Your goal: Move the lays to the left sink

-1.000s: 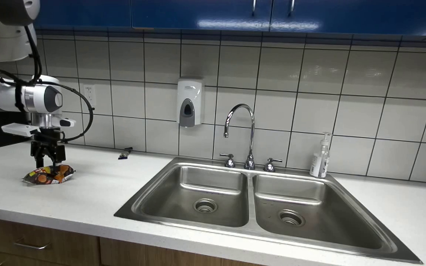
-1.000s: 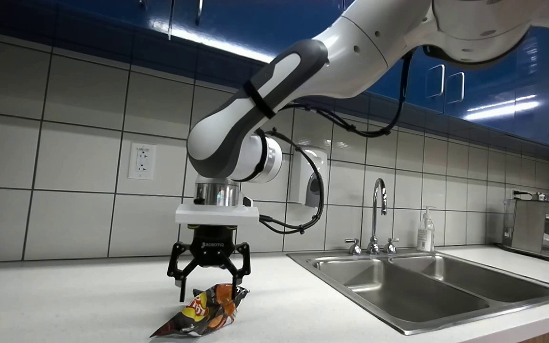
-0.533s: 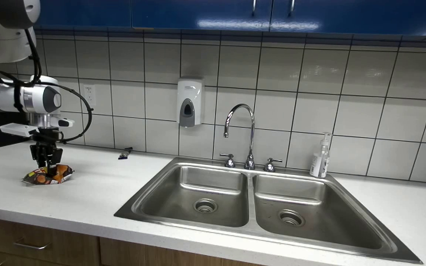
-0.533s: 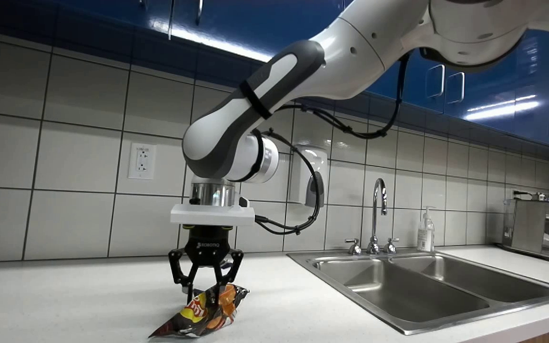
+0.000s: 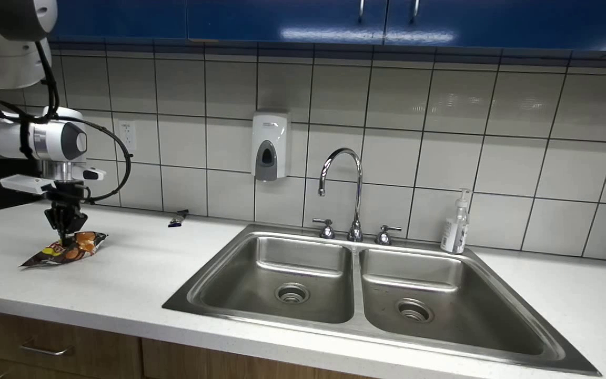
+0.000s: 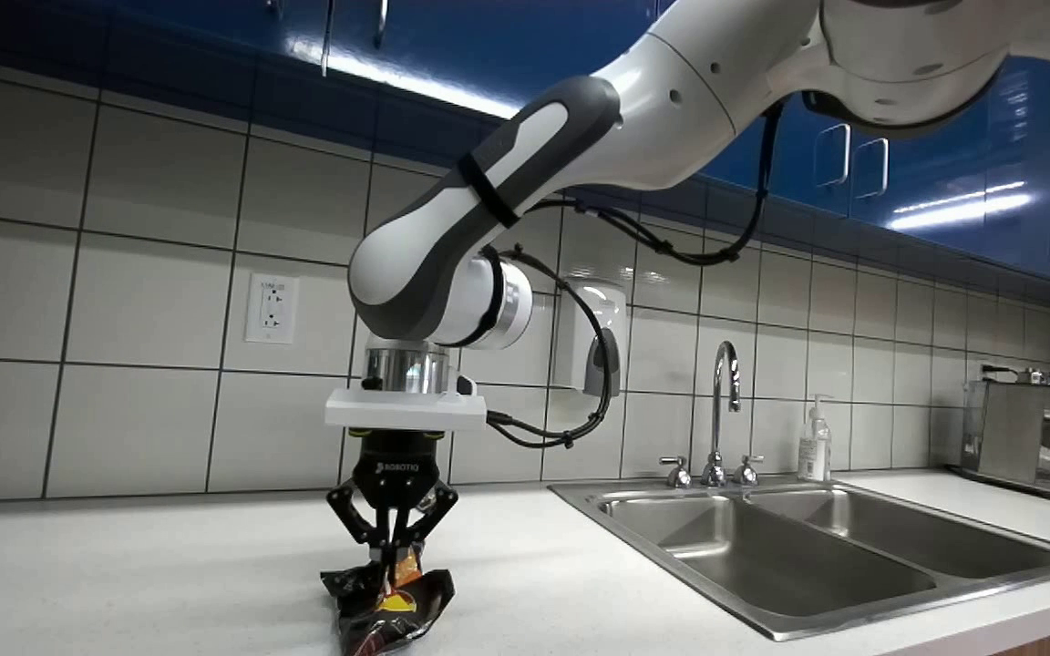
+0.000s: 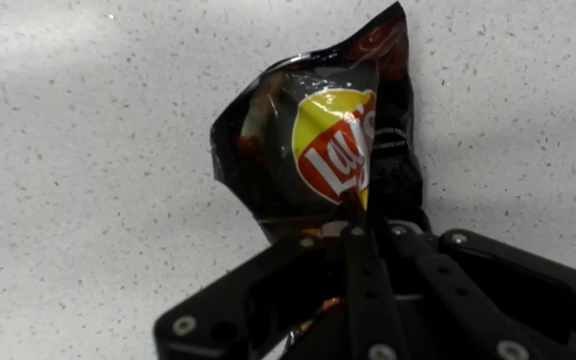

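The lays is a dark crinkled bag with a yellow and red logo (image 7: 335, 142), lying on the white counter to the left of the sink in both exterior views. My gripper (image 6: 388, 572) points straight down over the bag, its fingers drawn together with a fold of the film pinched between them. From the wrist, the lays (image 7: 278, 185) bunches toward the fingertips, and the black linkage hides its rear part. The bag still appears to rest on the counter. The left sink (image 5: 303, 260) is the bare steel basin nearer to the bag, with only its drain inside.
Beyond the left basin is the right basin (image 5: 440, 279). A tall faucet (image 5: 359, 195) rises behind them, and a pump bottle (image 5: 455, 226) stands at the rear rim. On the wall hangs a soap dispenser (image 5: 270, 147). A small dark wrapper (image 5: 178, 218) lies near the backsplash.
My gripper has gone from open to shut, gathering the bag between its fingers. The lays has crumpled and turned somewhat under the grip. The arm shifted slightly, then held still.
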Controlling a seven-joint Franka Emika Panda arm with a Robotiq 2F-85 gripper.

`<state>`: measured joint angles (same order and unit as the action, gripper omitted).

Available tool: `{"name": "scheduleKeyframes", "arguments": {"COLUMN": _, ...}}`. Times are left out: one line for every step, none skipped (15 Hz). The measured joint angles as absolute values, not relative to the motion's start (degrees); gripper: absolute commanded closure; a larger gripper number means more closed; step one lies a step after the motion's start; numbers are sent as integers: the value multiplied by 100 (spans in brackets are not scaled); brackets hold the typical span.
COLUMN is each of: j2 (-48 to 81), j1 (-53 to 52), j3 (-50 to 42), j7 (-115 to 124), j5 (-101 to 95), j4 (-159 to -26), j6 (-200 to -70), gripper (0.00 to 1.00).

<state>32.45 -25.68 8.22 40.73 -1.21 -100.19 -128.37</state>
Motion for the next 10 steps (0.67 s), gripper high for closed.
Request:
{"name": "scheduleKeyframes", "arguments": {"j2": 3245, "j1": -2568, "j3": 821, "j7": 4073, "j5": -121, "j4": -10019, "j6": -12837, "gripper": 100}}
{"name": "scheduleKeyframes", "arguments": {"j2": 3244, "j1": -2567, "j3": 818, "j7": 4073, "j5": -121, "j4": -10019, "j6": -12838, "gripper": 100}}
{"name": "scheduleKeyframes", "arguments": {"j2": 3241, "j1": -2566, "j3": 811, "j7": 4073, "j5": -121, "j4": -10019, "j6": -12839, "gripper": 100}}
{"name": "scheduleKeyframes", "arguments": {"j2": 3233, "j1": -2562, "j3": 796, "j7": 4073, "j5": -121, "j4": -10020, "j6": -12841, "gripper": 100}}
{"name": "scheduleKeyframes", "arguments": {"j2": 3218, "j1": -2560, "j3": 767, "j7": 4073, "j5": -122, "j4": -10020, "j6": -12841, "gripper": 100}}
{"name": "scheduleKeyframes", "arguments": {"j2": 3188, "j1": -2553, "j3": 731, "j7": 4073, "j5": -125, "j4": -10029, "j6": -12841, "gripper": 100}}
{"name": "scheduleKeyframes", "arguments": {"j2": 3141, "j1": -2545, "j3": 682, "j7": 4073, "j5": -131, "j4": -10050, "j6": -12841, "gripper": 100}}
{"name": "scheduleKeyframes", "arguments": {"j2": 3076, "j1": -2531, "j3": 627, "j7": 4073, "j5": -138, "j4": -10083, "j6": -12841, "gripper": 100}}
{"name": "scheduleKeyframes", "arguments": {"j2": 2991, "j1": -2509, "j3": 570, "j7": 4073, "j5": -150, "j4": -10138, "j6": -12841, "gripper": 100}}
{"name": "scheduleKeyframes", "arguments": {"j2": 2882, "j1": -2478, "j3": 509, "j7": 4073, "j5": -170, "j4": -10217, "j6": -12841, "gripper": 100}}
